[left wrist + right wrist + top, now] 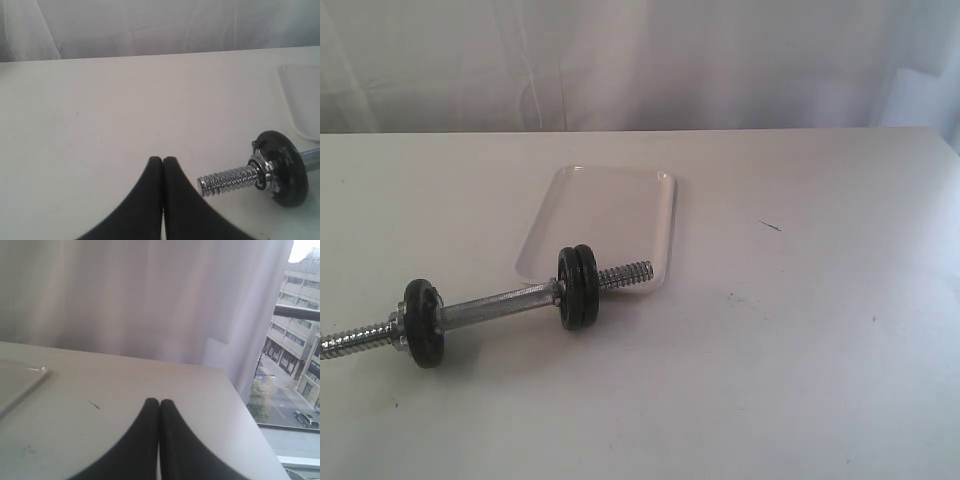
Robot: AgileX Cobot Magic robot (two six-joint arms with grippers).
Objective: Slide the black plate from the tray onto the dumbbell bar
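The black plate (587, 287) is judged already threaded on the dumbbell bar (495, 305), against a twin disc (570, 290), toward the left edge of the desk (800, 350). Nothing is held in the tray (610, 215) behind. Being stiff, dense and smooth, the plate would best be pinched across its rim. The left gripper (163, 161) and right gripper (159, 402) are pressed together, with nothing held or touched.

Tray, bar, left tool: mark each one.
tray (605, 215), exterior view, bare floor.
bar (500, 303), exterior view, smooth middle.
left tool (163, 159), left wrist view, between shut fingertips.
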